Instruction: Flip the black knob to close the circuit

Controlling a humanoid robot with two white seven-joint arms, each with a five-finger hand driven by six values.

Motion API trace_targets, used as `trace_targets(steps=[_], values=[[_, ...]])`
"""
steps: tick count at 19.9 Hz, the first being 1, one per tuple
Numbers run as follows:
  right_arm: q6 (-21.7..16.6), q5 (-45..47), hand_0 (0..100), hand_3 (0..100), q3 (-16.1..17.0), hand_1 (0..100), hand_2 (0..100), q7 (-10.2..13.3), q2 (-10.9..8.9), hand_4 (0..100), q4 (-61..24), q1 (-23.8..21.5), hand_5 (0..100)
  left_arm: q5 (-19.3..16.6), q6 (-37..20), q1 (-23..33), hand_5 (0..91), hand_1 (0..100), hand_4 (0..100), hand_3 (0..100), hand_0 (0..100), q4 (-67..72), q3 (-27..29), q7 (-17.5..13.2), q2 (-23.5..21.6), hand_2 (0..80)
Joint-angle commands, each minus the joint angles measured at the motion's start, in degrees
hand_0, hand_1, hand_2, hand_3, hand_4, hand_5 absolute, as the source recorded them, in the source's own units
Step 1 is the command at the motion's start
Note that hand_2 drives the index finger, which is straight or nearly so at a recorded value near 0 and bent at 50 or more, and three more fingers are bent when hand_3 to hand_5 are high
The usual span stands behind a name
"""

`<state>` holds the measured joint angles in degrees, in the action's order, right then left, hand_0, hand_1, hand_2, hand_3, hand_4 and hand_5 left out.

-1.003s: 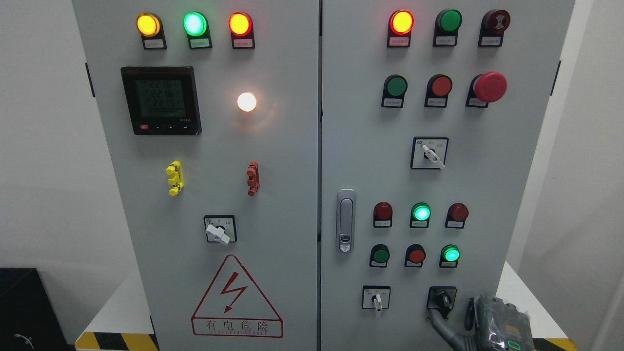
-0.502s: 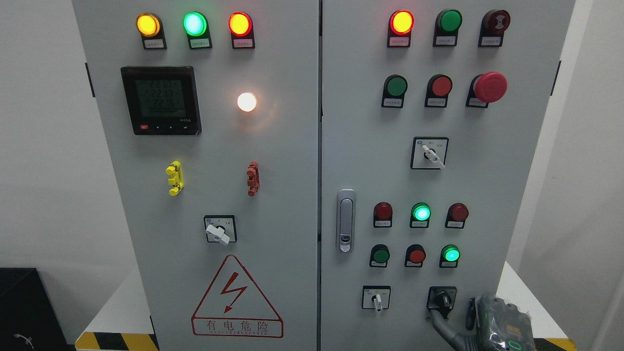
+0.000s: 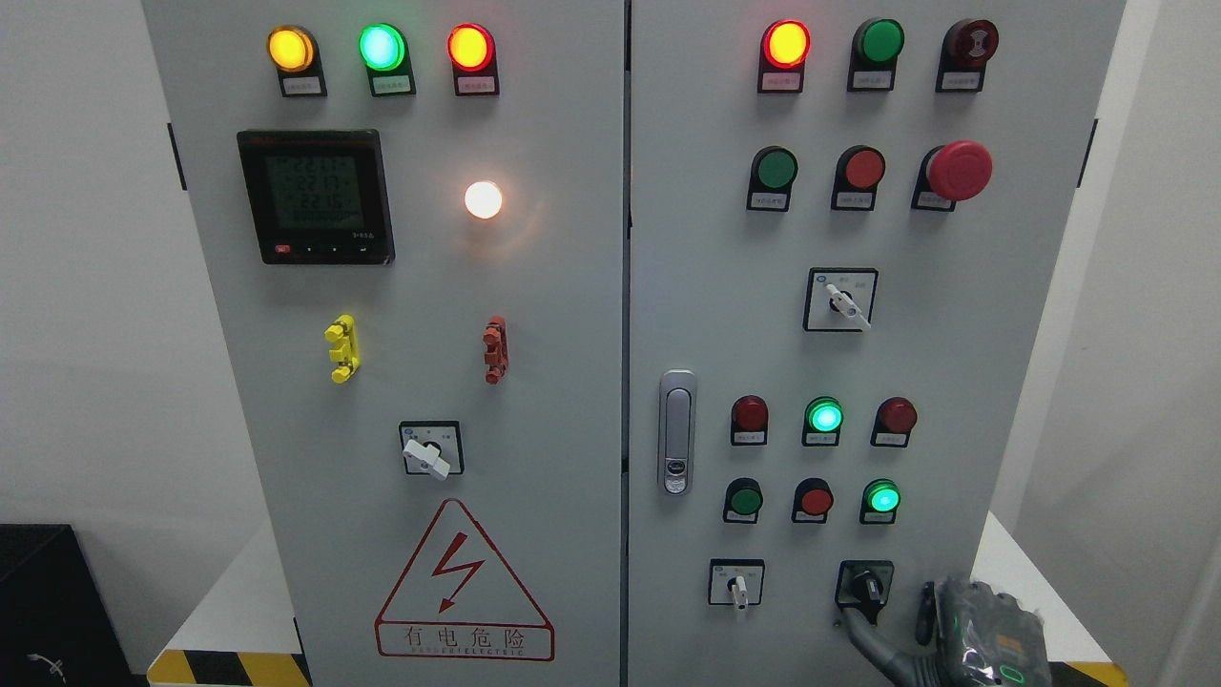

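The black knob (image 3: 866, 585) sits in a black square plate at the bottom right of the right cabinet door, its handle pointing down. My right hand (image 3: 987, 634) comes in at the bottom right corner, below and to the right of the knob. One grey finger (image 3: 863, 637) stretches up and left, and its tip ends just under the knob's plate. A dark finger (image 3: 923, 611) sticks up beside the palm. The hand holds nothing. I cannot tell whether the fingertip touches the knob. The left arm is out of view.
A white-handled selector (image 3: 736, 584) sits left of the knob, with another (image 3: 839, 300) higher up. Lit green lamps (image 3: 882, 499) and red buttons (image 3: 815, 500) are just above the knob. The door latch (image 3: 676, 431) is near the seam. Black-and-yellow striped edges (image 3: 229, 668) mark the base.
My right hand has drifted slightly right at the bottom edge. The outstretched finger stays under the knob, and the knob's handle has not turned.
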<state>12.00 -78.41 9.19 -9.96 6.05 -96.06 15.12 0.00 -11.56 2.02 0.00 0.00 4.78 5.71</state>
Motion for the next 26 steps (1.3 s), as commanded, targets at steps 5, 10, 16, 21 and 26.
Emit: trace_targets(steps=[5, 10, 16, 21, 26], values=[[0.04, 0.19, 0, 96, 1.09, 20, 81, 0.03, -0.16, 77, 0.26, 0.09, 83, -1.14, -0.04, 0.0, 0.0, 56, 0, 0, 12, 1.23, -1.14, -0.04, 0.0, 0.0], [0.04, 0.28, 0, 96, 1.27, 20, 81, 0.03, -0.16, 77, 0.35, 0.09, 83, -1.23, 0.05, 0.0, 0.0, 56, 0, 0, 12, 1.23, -1.14, -0.04, 0.0, 0.0], [0.04, 0.37, 0, 96, 1.71, 20, 81, 0.03, -0.25, 77, 0.35, 0.17, 83, -1.14, 0.05, 0.0, 0.0, 56, 0, 0, 12, 1.23, -1.14, -0.04, 0.0, 0.0], [0.04, 0.45, 0, 96, 1.8, 20, 81, 0.03, -0.33, 77, 0.35, 0.53, 82, -1.23, 0.05, 0.0, 0.0, 56, 0, 0, 12, 1.23, -1.14, -0.04, 0.0, 0.0], [0.04, 0.54, 0, 96, 2.59, 20, 81, -0.06, -0.34, 77, 0.26, 0.7, 82, -1.14, 0.05, 0.0, 0.0, 56, 0, 0, 12, 1.23, -1.23, -0.04, 0.0, 0.0]])
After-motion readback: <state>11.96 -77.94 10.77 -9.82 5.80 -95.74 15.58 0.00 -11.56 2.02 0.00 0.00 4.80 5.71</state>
